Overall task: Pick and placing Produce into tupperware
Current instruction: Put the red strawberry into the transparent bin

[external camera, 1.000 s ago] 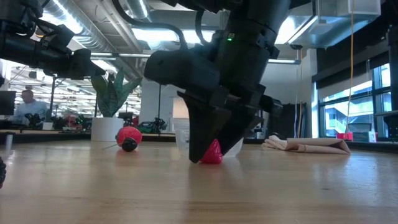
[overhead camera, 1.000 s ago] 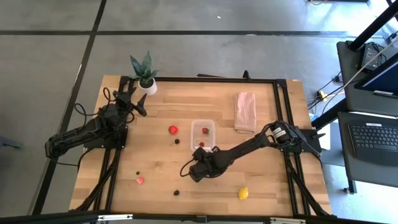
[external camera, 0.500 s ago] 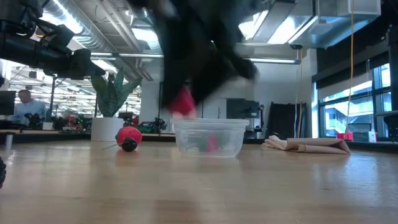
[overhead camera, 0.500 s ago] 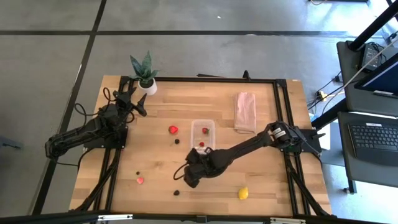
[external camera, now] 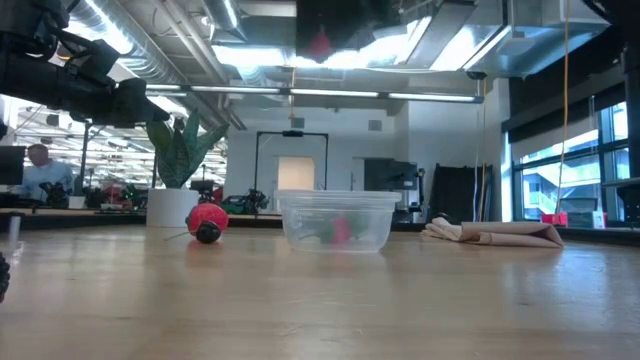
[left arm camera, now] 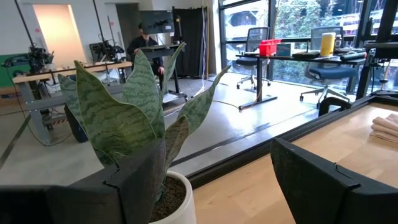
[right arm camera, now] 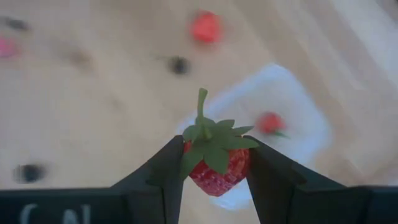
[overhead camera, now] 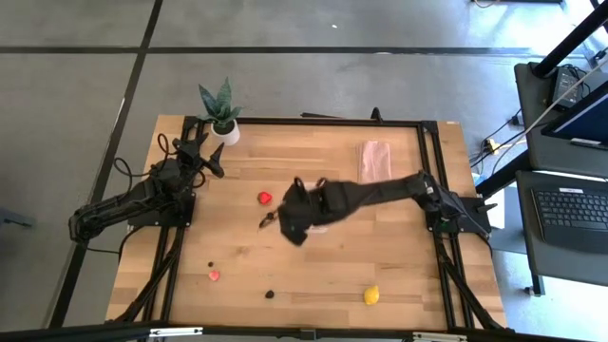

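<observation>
high view, right arm: stretched across the middle of the counter (overhead camera: pixel 399 275), right pincer (overhead camera: pixel 296 217) above the tupperware, which the arm hides here
high view, left arm: parked at the counter's left side, left pincer (overhead camera: pixel 204 152) near the potted plant (overhead camera: pixel 219 112)
high view, loose produce: red strawberry (overhead camera: pixel 264 198) and dark berry (overhead camera: pixel 269 216) left of the right pincer; pinkish piece (overhead camera: pixel 214 275), two dark berries (overhead camera: pixel 270 294) and lemon (overhead camera: pixel 371 295) along the near side
high view, cloth: folded cloth (overhead camera: pixel 375 159) toward the far right
low view: tupperware (external camera: pixel 337 221) standing on the counter, red fruit inside; held strawberry (external camera: pixel 319 44) high above it; loose strawberry and berry to its left
left wrist: left pincer wide open, holding nothing, plant just ahead
right wrist: right pincer clamped on the held strawberry (right arm camera: pixel 214 163), green leaves up; tupperware (right arm camera: pixel 292 106) below with one strawberry in it
</observation>
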`<action>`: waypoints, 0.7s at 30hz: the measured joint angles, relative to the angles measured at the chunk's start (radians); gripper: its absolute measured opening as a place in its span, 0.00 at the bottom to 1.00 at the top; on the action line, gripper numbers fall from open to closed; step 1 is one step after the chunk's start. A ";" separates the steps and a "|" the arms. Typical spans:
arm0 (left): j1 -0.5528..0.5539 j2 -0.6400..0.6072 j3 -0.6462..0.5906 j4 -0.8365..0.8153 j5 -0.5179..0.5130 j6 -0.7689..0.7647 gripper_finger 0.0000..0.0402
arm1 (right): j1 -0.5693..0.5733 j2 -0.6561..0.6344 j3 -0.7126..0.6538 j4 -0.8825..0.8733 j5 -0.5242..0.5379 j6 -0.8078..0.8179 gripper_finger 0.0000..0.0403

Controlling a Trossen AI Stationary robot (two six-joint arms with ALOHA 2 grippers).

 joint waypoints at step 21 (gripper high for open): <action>0.000 0.000 0.000 0.000 0.000 0.000 0.71 | -0.166 -0.008 -0.574 0.412 -0.300 -0.079 0.39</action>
